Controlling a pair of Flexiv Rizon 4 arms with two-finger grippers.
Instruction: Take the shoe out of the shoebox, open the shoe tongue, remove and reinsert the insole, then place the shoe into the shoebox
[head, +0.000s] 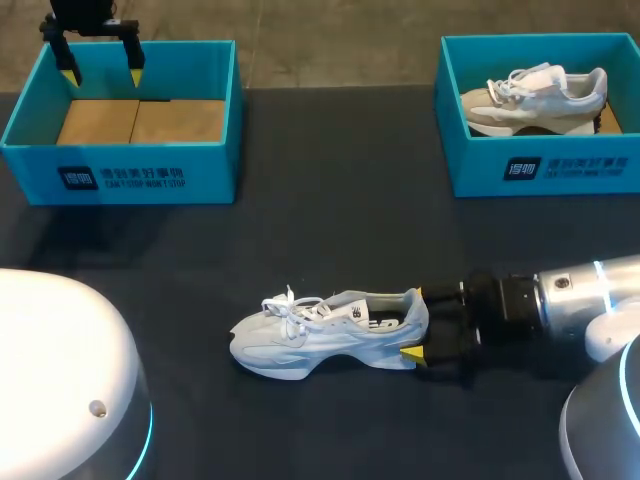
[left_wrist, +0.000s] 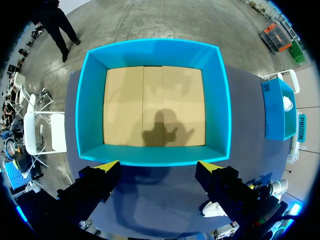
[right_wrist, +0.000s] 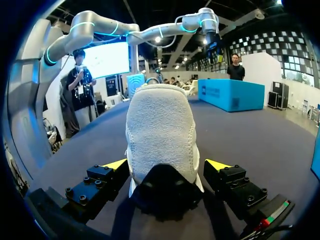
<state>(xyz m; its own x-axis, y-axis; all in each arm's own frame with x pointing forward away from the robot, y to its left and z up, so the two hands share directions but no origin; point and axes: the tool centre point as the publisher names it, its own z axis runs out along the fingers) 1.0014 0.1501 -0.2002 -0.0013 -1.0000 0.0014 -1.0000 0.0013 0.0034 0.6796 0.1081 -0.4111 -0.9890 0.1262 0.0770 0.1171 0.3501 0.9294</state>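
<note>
1. The white shoe rests on its sole near the middle of the dark tabletop. Its laces are loose, and its toe points away from the right tool.
2. The right tool sits at the shoe's heel with one finger on either side. The fingers are spread, and the right wrist view shows a gap beside at least one of them, so the tool is open around the heel and not clamped on it. The right arm lies low along the tabletop behind the heel.
3. Beyond the shoe and to its left stands a teal shoebox, open-topped, showing only its brown cardboard floor. The left tool hangs above one rim of this box, well apart from the shoe, with its fingers wide apart and holding nothing.
4. Beyond the shoe and to its right stands a second teal shoebox, also open-topped. A white and beige shoe lies inside it.
5. Counted: two shoeboxes, two shoes (one out on the tabletop, one boxed) and two tools.
</note>
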